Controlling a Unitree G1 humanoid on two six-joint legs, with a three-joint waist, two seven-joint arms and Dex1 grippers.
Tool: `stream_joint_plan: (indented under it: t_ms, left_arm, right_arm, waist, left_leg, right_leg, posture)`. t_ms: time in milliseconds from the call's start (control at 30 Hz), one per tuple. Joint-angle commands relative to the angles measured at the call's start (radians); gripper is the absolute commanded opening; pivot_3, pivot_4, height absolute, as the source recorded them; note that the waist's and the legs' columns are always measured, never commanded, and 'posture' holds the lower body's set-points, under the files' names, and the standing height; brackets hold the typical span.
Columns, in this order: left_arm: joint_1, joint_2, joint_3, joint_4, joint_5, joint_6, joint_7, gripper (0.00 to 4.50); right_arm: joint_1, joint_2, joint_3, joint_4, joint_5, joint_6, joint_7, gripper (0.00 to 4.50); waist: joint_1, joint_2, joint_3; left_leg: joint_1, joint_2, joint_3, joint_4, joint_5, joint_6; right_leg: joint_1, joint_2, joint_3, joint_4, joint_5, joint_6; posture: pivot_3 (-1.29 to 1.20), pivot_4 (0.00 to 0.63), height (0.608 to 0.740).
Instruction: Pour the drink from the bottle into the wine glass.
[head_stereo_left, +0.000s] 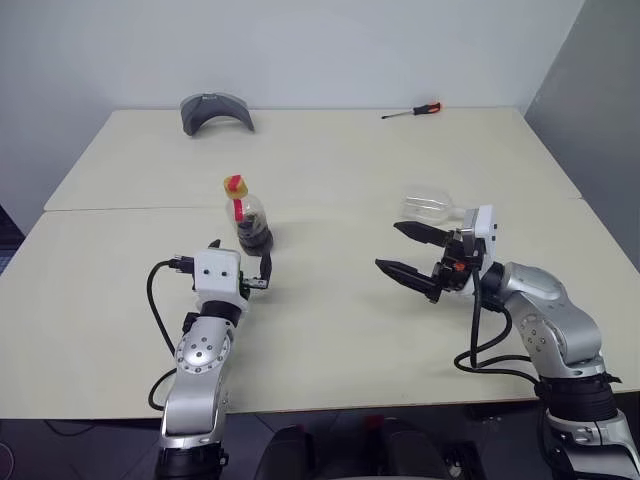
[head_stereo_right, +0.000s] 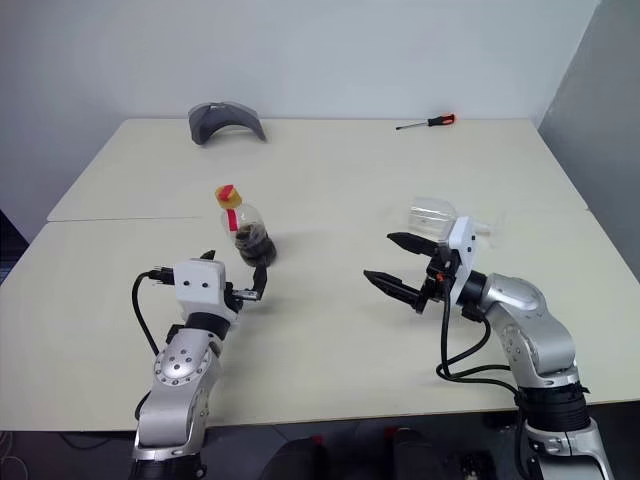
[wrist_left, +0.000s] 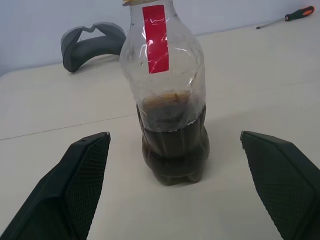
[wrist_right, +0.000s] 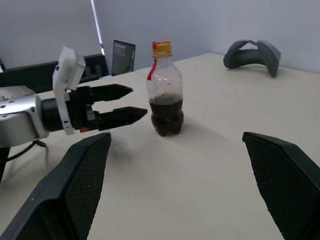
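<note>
The bottle (head_stereo_left: 247, 212) stands upright on the table's left half, with a yellow-and-red cap and a red strip on its neck. The dark brown drink (wrist_left: 174, 155) fills its lower part. My left gripper (head_stereo_left: 240, 255) is open just in front of it, one finger (wrist_left: 82, 175) to each side, not touching. The open left gripper (wrist_right: 138, 101) also shows beside the bottle (wrist_right: 164, 95) in the right wrist view. My right gripper (head_stereo_left: 388, 245) is open over the table's right half, pointing left toward the bottle. The clear wine glass (head_stereo_left: 430, 207) lies on its side just beyond it, partly hidden by the hand.
A grey curved band (head_stereo_left: 215, 110) lies at the table's far left. A red-handled screwdriver (head_stereo_left: 412, 111) lies at the far right. A seam (head_stereo_left: 120, 208) runs across the cream table. Bare tabletop separates the two grippers.
</note>
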Motion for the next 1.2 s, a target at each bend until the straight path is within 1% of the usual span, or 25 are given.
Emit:
stream_joint_plan:
  t_ms: [33, 367, 767, 1200]
  left_arm:
    - [-0.048, 0.023, 0.013, 0.047, -0.015, -0.056, -0.017, 4.46]
    - [-0.134, 0.045, 0.020, 0.181, -0.022, -0.136, -0.019, 4.46]
    - [-0.289, 0.032, 0.010, 0.417, -0.023, -0.269, -0.010, 4.46]
    - [-0.435, 0.047, 0.031, 0.658, -0.030, -0.386, -0.007, 4.46]
  right_arm:
    - [-0.034, -0.009, -0.004, -0.007, 0.025, -0.005, 0.020, 4.50]
    - [-0.048, -0.008, -0.003, -0.019, 0.026, 0.013, 0.008, 4.50]
    - [-0.063, -0.010, -0.007, -0.050, 0.028, 0.046, -0.025, 4.50]
    - [-0.073, -0.004, -0.004, -0.061, 0.030, 0.057, -0.055, 4.50]
  waist:
    - [0.000, 0.000, 0.000]
    - [0.001, 0.000, 0.000]
    - [0.005, 0.000, 0.000]
    - [0.007, 0.000, 0.000]
  left_leg:
    - [0.000, 0.000, 0.000, 0.000, 0.000, 0.000]
    - [0.000, 0.000, 0.000, 0.000, 0.000, 0.000]
    - [0.000, 0.000, 0.000, 0.000, 0.000, -0.001]
    - [-0.001, 0.000, 0.000, 0.000, 0.001, -0.001]
  right_leg:
    - [0.000, 0.000, 0.000, 0.000, 0.000, 0.000]
    - [0.000, 0.000, 0.000, 0.000, 0.000, 0.000]
    - [-0.001, 0.000, -0.001, 0.000, 0.000, 0.000]
    - [-0.001, -0.001, -0.001, 0.001, 0.000, 0.000]
  posture:
    - [0.00, 0.150, 0.740]
    - [0.00, 0.150, 0.740]
    - [0.00, 0.150, 0.740]
    - [0.00, 0.150, 0.740]
